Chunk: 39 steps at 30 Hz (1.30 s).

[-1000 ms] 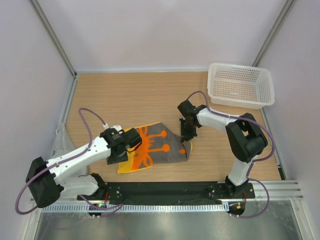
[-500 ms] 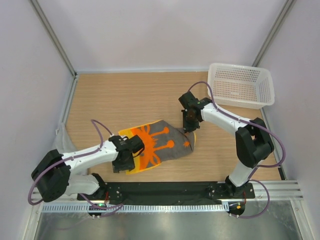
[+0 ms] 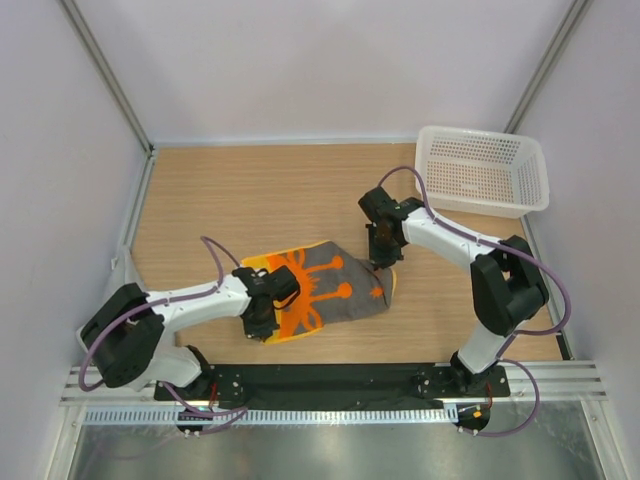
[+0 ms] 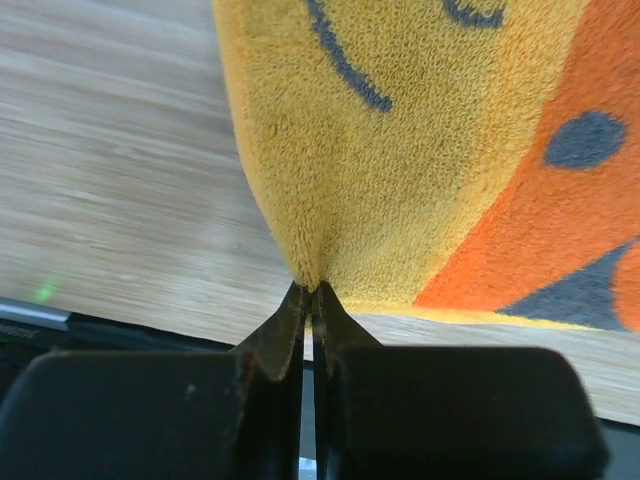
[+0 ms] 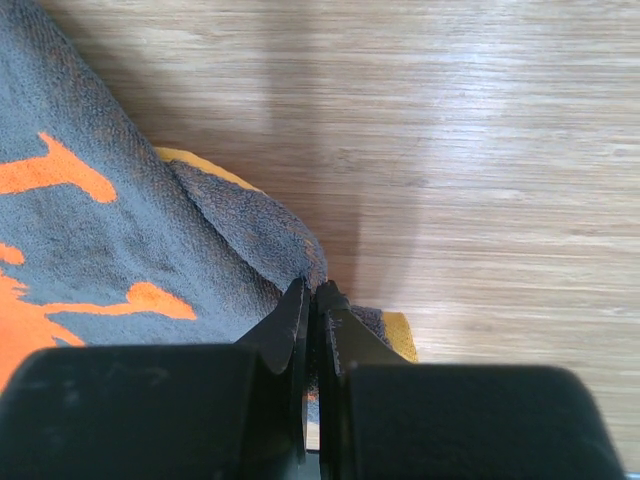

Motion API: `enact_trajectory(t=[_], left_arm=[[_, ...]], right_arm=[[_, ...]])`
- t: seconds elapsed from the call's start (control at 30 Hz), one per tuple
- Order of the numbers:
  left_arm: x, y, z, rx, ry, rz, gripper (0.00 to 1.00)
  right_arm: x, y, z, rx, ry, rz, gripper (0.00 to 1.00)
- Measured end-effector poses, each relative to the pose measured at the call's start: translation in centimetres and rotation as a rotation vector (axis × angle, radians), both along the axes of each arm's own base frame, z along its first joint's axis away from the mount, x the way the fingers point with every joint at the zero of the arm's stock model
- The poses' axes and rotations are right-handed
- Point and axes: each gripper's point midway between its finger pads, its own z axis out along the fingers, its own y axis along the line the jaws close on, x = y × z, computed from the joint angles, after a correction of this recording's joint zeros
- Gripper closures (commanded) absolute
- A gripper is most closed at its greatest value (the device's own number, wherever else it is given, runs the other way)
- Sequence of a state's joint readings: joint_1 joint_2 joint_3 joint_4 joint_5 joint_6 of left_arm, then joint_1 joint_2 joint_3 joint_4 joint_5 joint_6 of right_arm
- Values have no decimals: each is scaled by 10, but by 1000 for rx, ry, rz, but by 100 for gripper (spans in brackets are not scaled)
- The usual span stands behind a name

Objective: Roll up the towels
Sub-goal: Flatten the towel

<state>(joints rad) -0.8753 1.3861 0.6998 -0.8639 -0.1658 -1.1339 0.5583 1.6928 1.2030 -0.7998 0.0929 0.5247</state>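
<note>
An orange, yellow and dark-grey patterned towel [image 3: 325, 285] lies spread in the near middle of the table. My left gripper [image 3: 262, 328] is shut on its near-left yellow corner [image 4: 330, 200], and the fingertips [image 4: 312, 292] pinch the fold. My right gripper [image 3: 383, 262] is shut on the towel's right grey edge [image 5: 250, 235], with a yellow rim showing beside the pinch [image 5: 312, 290]. A whitish plastic bag [image 3: 118, 272] lies bunched at the table's left edge, partly behind my left arm.
A white perforated basket [image 3: 480, 170] stands at the back right corner. Bare wooden tabletop [image 3: 250, 190] stretches behind the patterned towel. A black rail [image 3: 330, 380] runs along the near edge, close to my left gripper.
My left gripper slid right and towards the near edge, then shut on the towel's yellow corner. The right gripper lifted the towel's right edge a little.
</note>
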Motion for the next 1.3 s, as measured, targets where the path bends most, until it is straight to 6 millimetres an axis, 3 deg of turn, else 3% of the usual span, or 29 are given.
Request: enact_trajectory(t=[0.07,0.17,0.27,0.43,0.5,0.6,0.67,0.7,0.77,0.83,0.87,0.9,0.93,0.97,1.0,1.07,1.3], left_arm=[[8,3,6,24,-24,-8,100],[39,-3,34,10,-100,1,99],[84,-7,72,-56,-204,45,99],[155,-2,158,-110,-414,58,100],[172,-5,194,-125,-503,32,99],[178,-3,219,-124,-572,12,100],[169,5,214,-108,-564,10,99],[162,10,207,-98,-550,9,99],[139,24,182,-69,-499,11,100],[117,37,155,-39,-437,14,97],[105,43,139,-25,-400,18,80],[93,49,123,-9,-359,23,68],[84,53,112,0,-322,27,59],[74,55,98,7,-278,34,42],[65,57,88,9,-239,40,39],[56,56,78,-1,-199,66,35],[52,49,76,-50,-191,130,37]], right_arm=[[1,-5,3,-14,6,-6,98],[17,-13,21,-23,-12,-28,98],[55,-21,54,-15,-87,-72,98],[104,-32,111,-1,-223,-123,98],[110,-34,130,2,-268,-133,98],[100,-40,140,-3,-294,-139,98],[77,-49,130,-15,-276,-141,97],[65,-54,122,-23,-256,-143,91],[37,-64,97,-37,-203,-156,68],[12,-73,67,-62,-131,-165,50],[-3,-77,48,-75,-79,-172,33],[-16,-81,29,-90,-26,-180,25],[-29,-84,13,-105,22,-183,21],[-41,-88,1,-120,64,-182,17],[-49,-91,-7,-131,95,-183,15],[-58,-93,-15,-139,125,-192,13],[-47,-89,-5,-106,61,-215,13]])
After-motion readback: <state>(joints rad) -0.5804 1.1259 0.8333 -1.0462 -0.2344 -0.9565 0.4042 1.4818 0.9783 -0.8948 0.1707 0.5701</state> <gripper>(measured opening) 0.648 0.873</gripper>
